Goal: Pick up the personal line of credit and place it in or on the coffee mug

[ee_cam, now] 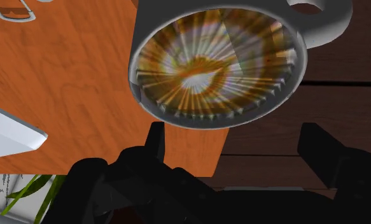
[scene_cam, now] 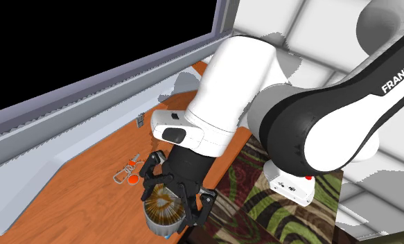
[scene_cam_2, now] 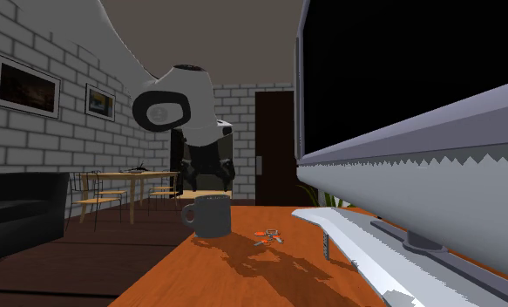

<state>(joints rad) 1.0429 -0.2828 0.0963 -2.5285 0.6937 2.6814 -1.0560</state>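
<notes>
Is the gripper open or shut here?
Open. In the wrist view the gripper shows its black fingers standing apart, nothing between them, above the grey mug.

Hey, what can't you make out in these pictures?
- Coffee mug inside, wrist view: swirled pattern hides whether a card lies there.
- Table under the arm, shoulder view: covered by the arm.
- Small grey item on the table, shoulder view: too small to name.
</notes>
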